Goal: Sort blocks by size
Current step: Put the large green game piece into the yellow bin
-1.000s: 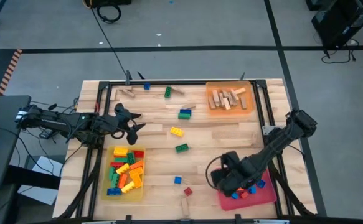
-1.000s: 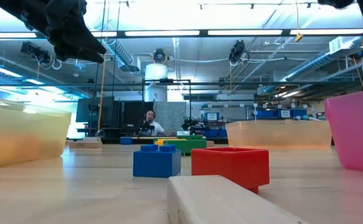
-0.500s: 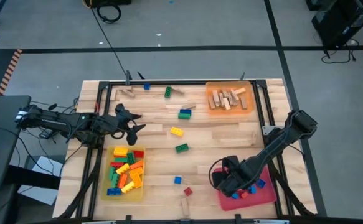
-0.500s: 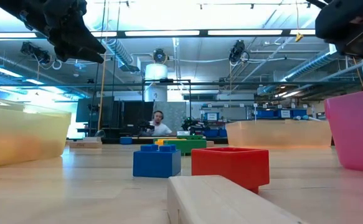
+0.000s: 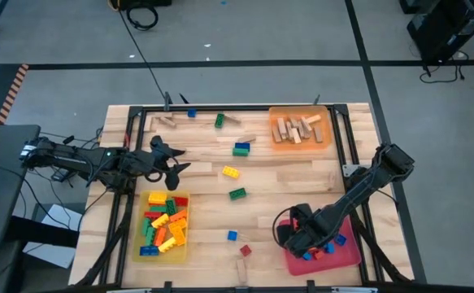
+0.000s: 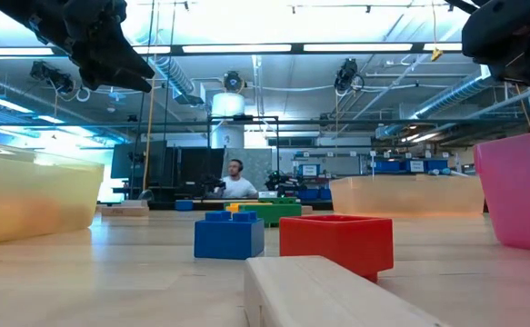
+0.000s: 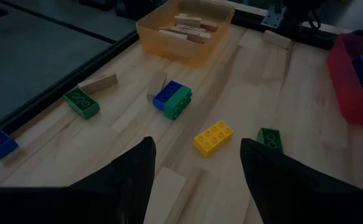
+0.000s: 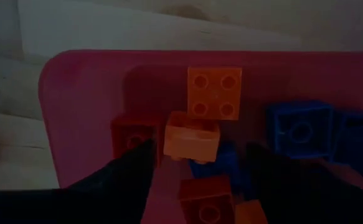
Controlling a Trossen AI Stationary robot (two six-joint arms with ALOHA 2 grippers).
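My right gripper (image 5: 300, 236) points down over the far-left end of the red tray (image 5: 346, 252), open. A small orange block (image 8: 192, 138) lies tilted on red and blue blocks in the tray, below the gap between the fingers (image 8: 128, 177) and clear of them. A second orange block (image 8: 214, 92) lies flat beside it. My left gripper (image 5: 171, 163) hovers open at the table's left, beyond the yellow tray (image 5: 165, 226) of mixed blocks. Loose blocks lie on the table: yellow (image 5: 232, 172), green (image 5: 237, 194), blue-green (image 5: 241, 149), small blue (image 5: 232, 236), small red (image 5: 245, 251).
An orange tray (image 5: 300, 129) with wooden pieces stands at the far right. A wooden piece (image 5: 242, 268) lies at the near edge; another wooden piece (image 5: 165, 120), a green block (image 5: 219, 120) and a blue block (image 5: 191, 112) lie along the far edge. Black rails frame the table.
My right gripper has come down over the red tray; in the low view it has dropped into sight at the top right. My left arm has kept still.
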